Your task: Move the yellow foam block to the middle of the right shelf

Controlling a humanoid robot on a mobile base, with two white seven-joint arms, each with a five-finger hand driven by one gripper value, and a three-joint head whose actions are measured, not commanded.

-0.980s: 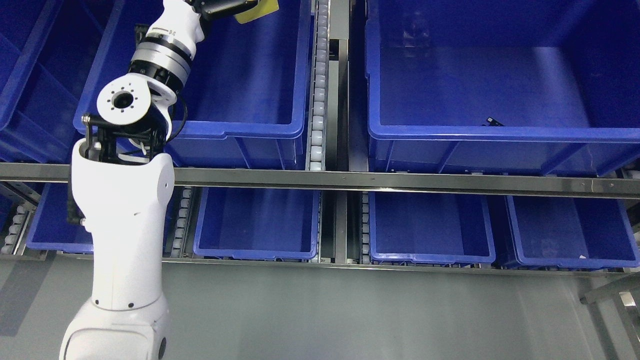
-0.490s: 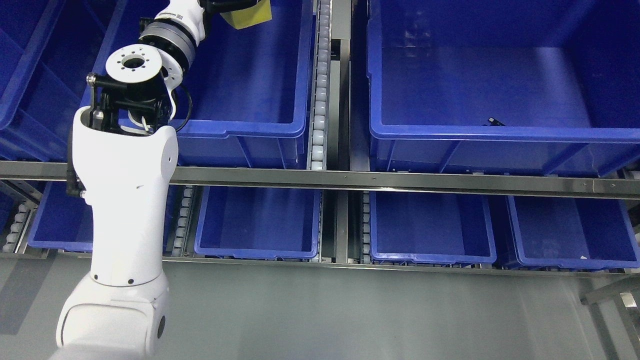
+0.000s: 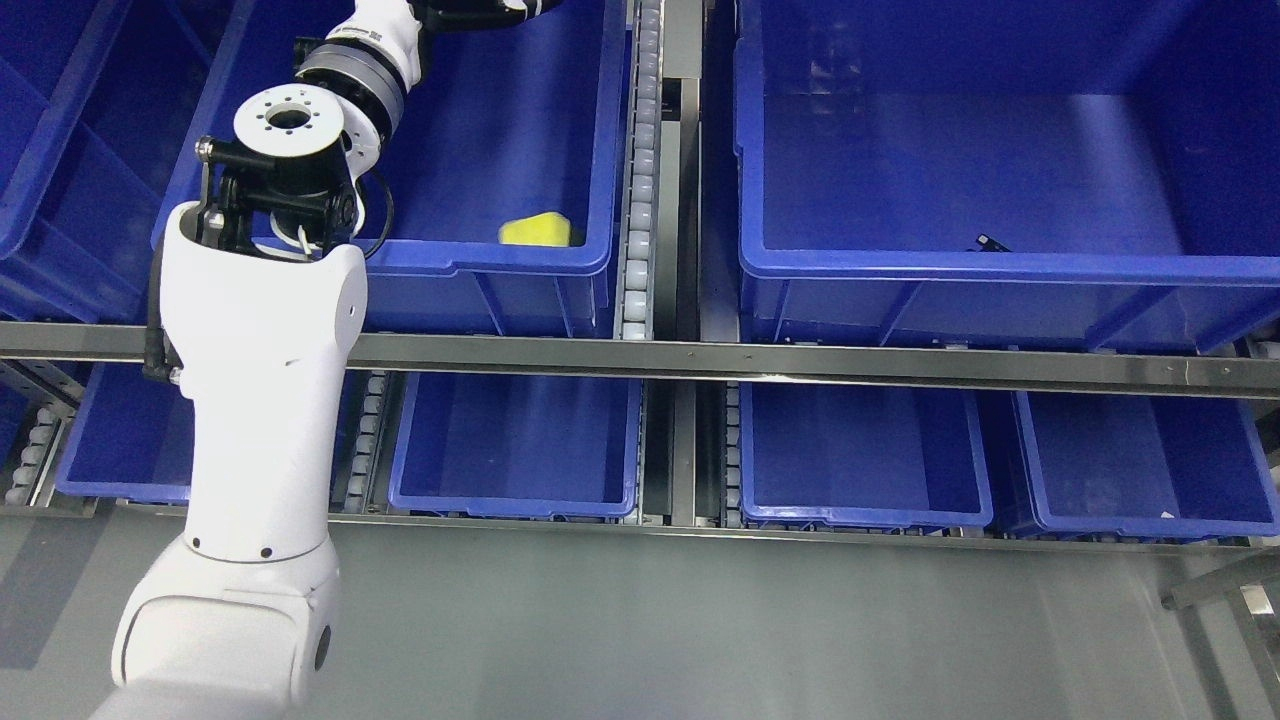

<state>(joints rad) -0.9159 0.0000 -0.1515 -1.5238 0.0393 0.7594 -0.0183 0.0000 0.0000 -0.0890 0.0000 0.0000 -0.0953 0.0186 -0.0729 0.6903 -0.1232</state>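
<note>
Reaching up from your lower left, the left arm [image 3: 255,400] runs its white forearm past the steel shelf rail [image 3: 700,360] and bends at the wrist joint over the near left corner of the upper-left blue bin [image 3: 520,262]. The left hand [image 3: 485,10] sits at the very top edge of the head view, above that bin's interior. Most of it is cut off by the frame, so you cannot tell whether its fingers are spread or curled; only a dark sliver shows. No yellow shows at that sliver. The yellow foam block [image 3: 538,231] lies on the floor of the same bin, in its near right corner, close against the front wall, well below the hand and apart from it. Your right arm is out of view.
</note>
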